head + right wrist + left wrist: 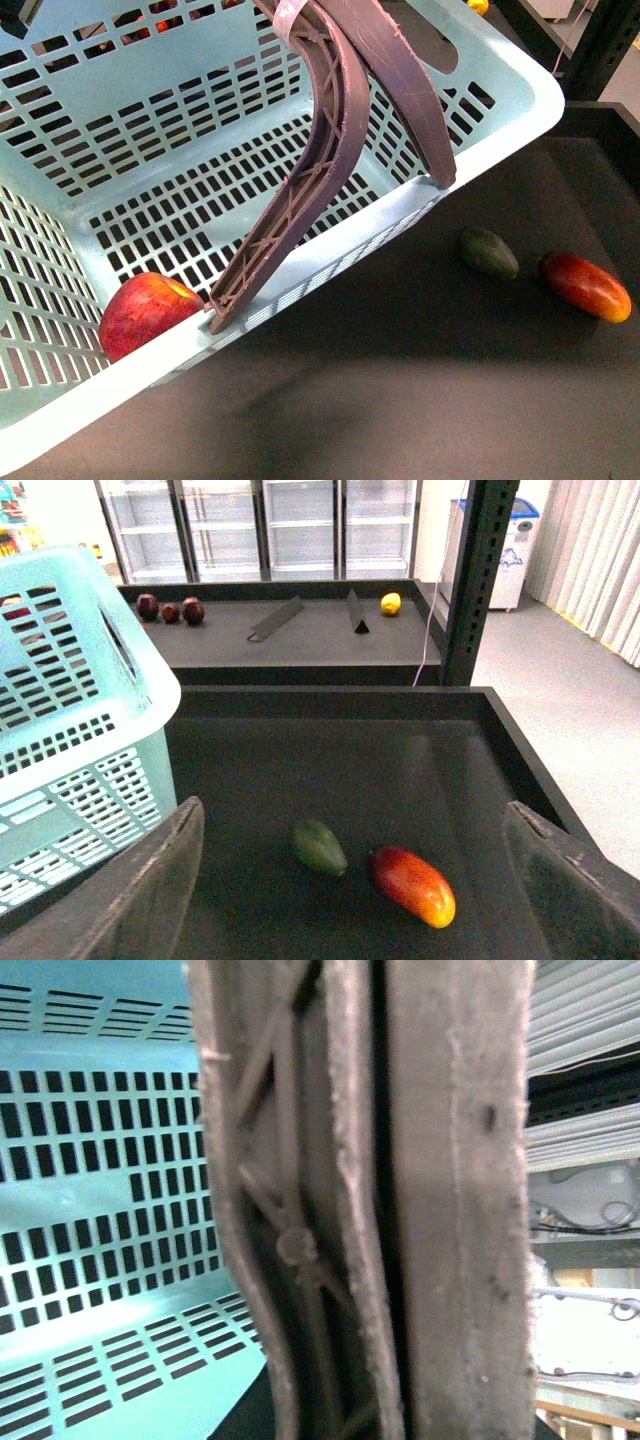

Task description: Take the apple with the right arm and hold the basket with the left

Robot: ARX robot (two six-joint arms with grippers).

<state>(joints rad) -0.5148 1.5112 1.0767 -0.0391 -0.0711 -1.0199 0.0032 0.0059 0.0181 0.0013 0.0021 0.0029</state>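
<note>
Right claw [352, 813] hangs spread wide over the black table [400, 390], nothing between its fingers! Just beneath lie a green fruit [318, 846] and a mango [412, 885], near each other, with open room to the table's raised right edge. The apple [145, 310] sits inside the tilted basket [500, 100], tucked in its near-left corner. Both handles [330, 150] stand pressed together. The left claw has them in its grip. The marking on the far bin [490, 540] is unreadable.

Bright, even indoor light; soft sheen and a faint shadow from the basket [345, 240] on the dark tabletop [420, 390]. Close handles [420, 1200] look blurred in the left wrist view.
</note>
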